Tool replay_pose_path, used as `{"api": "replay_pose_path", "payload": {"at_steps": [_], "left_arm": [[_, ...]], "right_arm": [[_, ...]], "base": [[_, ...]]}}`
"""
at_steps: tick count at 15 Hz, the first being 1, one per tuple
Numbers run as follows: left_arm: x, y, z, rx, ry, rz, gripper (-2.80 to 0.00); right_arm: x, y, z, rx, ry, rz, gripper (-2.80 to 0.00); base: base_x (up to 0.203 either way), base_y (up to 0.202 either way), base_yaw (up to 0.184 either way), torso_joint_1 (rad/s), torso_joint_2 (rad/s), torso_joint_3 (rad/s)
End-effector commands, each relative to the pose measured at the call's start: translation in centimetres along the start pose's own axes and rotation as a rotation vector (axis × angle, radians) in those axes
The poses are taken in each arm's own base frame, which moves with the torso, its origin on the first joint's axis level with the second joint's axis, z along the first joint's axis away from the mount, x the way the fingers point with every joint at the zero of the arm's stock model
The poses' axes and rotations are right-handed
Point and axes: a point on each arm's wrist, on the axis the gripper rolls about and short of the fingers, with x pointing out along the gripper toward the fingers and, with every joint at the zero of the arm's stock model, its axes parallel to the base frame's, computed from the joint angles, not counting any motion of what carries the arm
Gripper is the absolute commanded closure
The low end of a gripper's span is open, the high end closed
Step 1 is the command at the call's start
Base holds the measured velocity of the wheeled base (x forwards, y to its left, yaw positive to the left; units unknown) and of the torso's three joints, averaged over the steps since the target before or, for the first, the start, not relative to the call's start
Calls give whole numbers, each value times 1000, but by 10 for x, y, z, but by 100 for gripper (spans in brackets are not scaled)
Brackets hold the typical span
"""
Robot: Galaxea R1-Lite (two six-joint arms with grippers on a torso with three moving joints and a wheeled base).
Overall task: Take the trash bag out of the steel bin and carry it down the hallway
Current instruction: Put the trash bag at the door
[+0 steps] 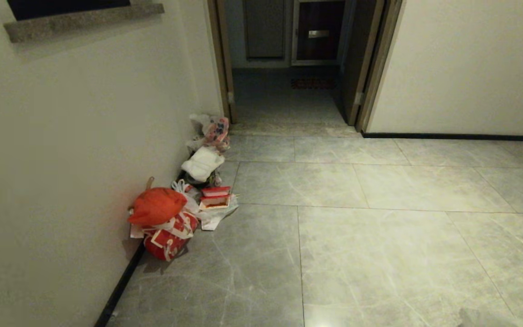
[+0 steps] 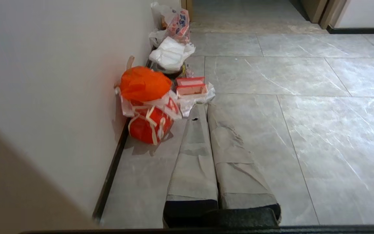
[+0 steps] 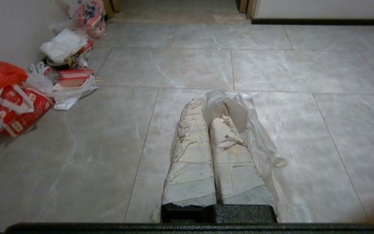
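My right gripper (image 3: 206, 104) is shut, its taped fingers pressed together, level above the hallway floor (image 3: 180, 68). A thin translucent-white film, the trash bag (image 3: 258, 139), comes out from between the fingertips and drapes over one finger; its body and any print are hidden. My left gripper (image 2: 204, 105) is shut with nothing in it, near the rubbish by the wall. The steel bin is out of view. Neither arm shows in the head view.
Rubbish lines the left wall (image 1: 61, 136): an orange-red bag (image 1: 157, 206) on a red printed bag (image 1: 168, 238), red boxes (image 1: 215, 196), a plain white bag (image 1: 202, 163) and a patterned bag (image 1: 217, 129). An open doorway (image 1: 288, 91) lies ahead; grey tiles (image 1: 379, 236) spread to the right.
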Motion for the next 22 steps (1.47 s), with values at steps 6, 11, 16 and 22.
{"api": "replay_pose_path", "payload": {"at_steps": [6,11,16,22], "left_arm": [[0,0,0,0,2,1,0],[0,0,0,0,3,1,0],[0,0,0,0,2,1,0],[0,0,0,0,1,1,0]], "right_arm": [[0,0,0,-2,2,0,0],[0,0,0,-7,2,0,0],[0,0,0,-7,2,0,0],[0,0,0,-8,2,0,0]], "base": [[198,0,1,2,0,3],[194,0,0,4,4,2],[193,0,1,3,1,2],[188,0,1,2,3,3]]}}
